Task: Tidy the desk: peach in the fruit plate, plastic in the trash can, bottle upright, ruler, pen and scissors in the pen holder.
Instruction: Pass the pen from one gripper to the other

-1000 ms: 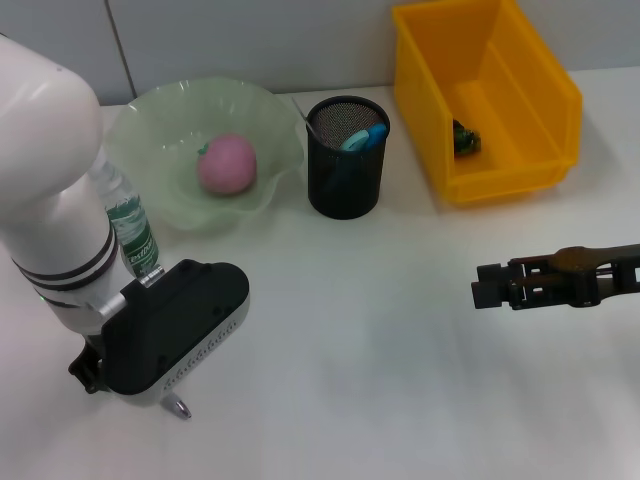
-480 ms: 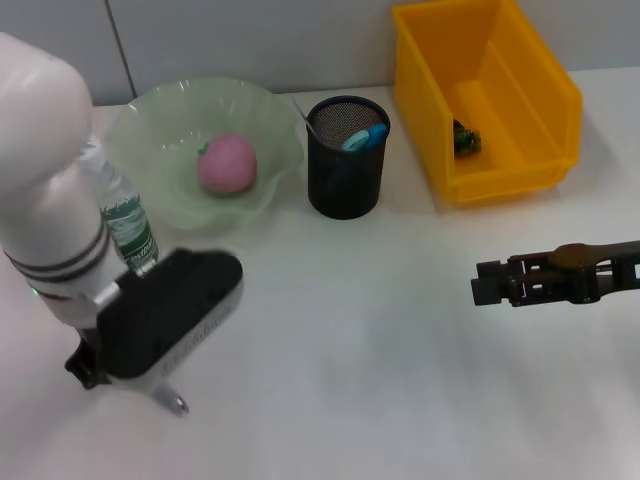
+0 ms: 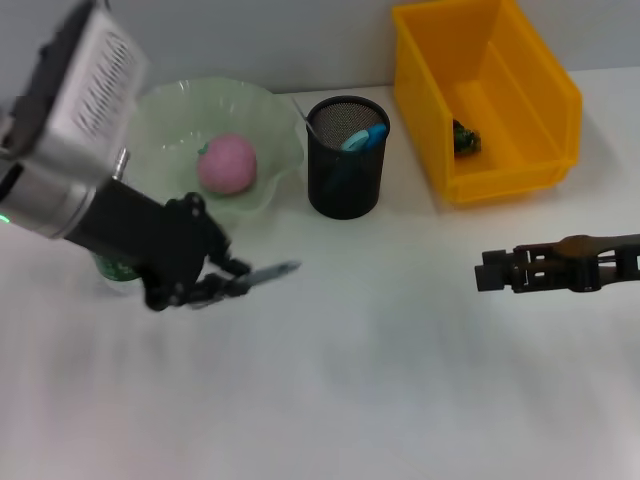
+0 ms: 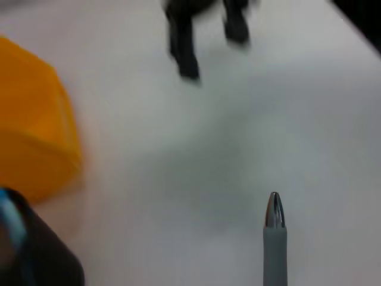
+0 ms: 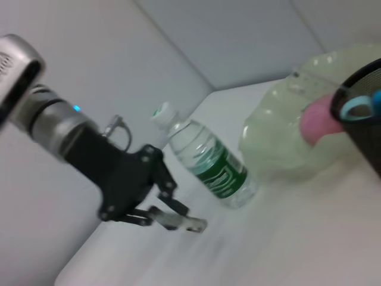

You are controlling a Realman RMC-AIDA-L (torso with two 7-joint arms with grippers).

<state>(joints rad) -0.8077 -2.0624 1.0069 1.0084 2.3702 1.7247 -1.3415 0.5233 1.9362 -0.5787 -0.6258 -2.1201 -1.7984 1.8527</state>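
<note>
The left gripper, pinching a grey metal-tipped pen, hovers left of the black mesh pen holder; next comes carrying it above that holder.

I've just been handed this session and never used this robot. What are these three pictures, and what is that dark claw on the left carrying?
The wide picture comes from the robot's head camera, looking down at the desk. The other two come from cameras on its wrists.

The left gripper is shut on a grey pen, in front of the green fruit plate. The left wrist view shows the pen tip pointing out over the table.

The right gripper waits above the table on the right side, holding nothing.

On the desk: the peach in the plate, a black mesh pen holder, a yellow bin, and an upright water bottle, which the right wrist view shows.
</note>
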